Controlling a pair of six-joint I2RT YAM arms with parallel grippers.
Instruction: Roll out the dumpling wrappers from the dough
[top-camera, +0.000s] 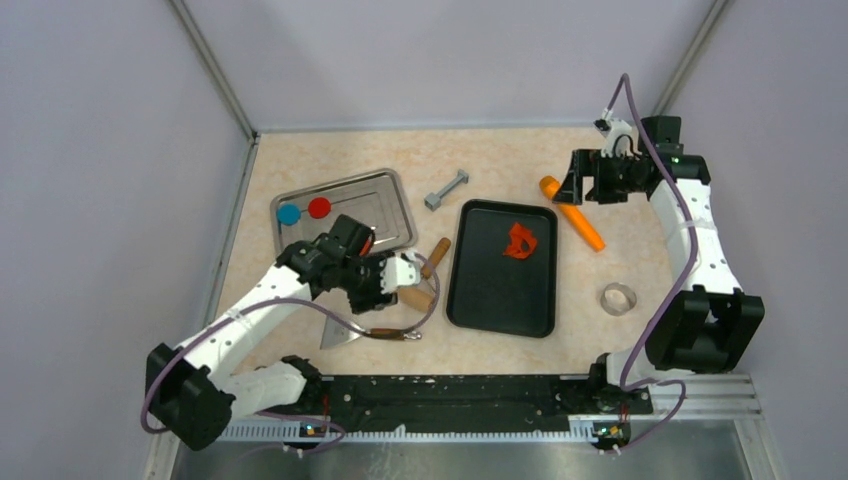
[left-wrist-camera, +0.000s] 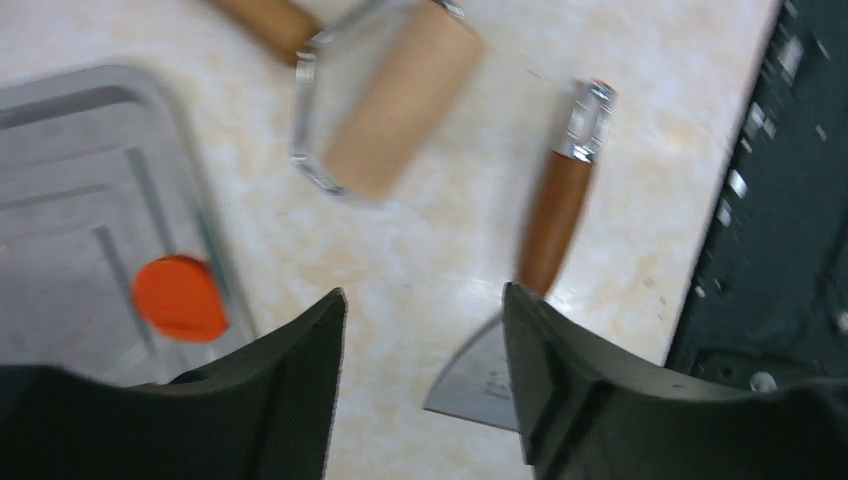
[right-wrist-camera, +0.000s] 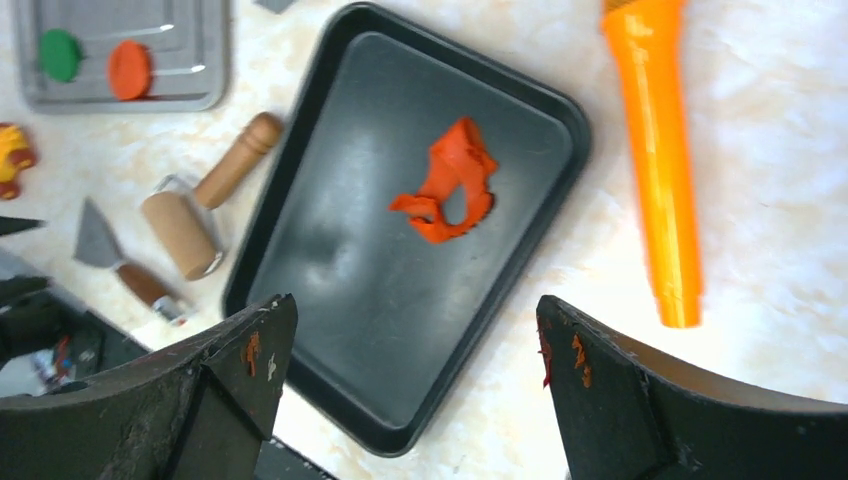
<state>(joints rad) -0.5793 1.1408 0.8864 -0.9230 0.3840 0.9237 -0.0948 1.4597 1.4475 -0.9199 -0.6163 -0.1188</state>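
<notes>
Crumpled red-orange dough (top-camera: 520, 241) lies in the black tray (top-camera: 478, 300); it also shows in the right wrist view (right-wrist-camera: 450, 182). A wooden roller (top-camera: 417, 297) with a wooden handle lies left of that tray, and shows in the left wrist view (left-wrist-camera: 400, 100). My left gripper (top-camera: 405, 272) is open and empty, just left of the roller; in its wrist view (left-wrist-camera: 423, 340) it hangs over the table and part of the scraper. My right gripper (top-camera: 572, 188) is open and empty at the back right, above the black tray's far corner (right-wrist-camera: 412, 305). Its fingertips (right-wrist-camera: 560, 350) carry orange dough smears.
A silver tray (top-camera: 385, 190) holds a blue disc (top-camera: 289, 213) and a red disc (top-camera: 319, 207); an orange disc (left-wrist-camera: 180, 297) lies near its edge. A scraper (top-camera: 345, 335) lies in front of the left gripper. An orange toy microphone (top-camera: 572, 212), a metal ring (top-camera: 618, 298) and a metal bolt (top-camera: 446, 189) lie around the black tray.
</notes>
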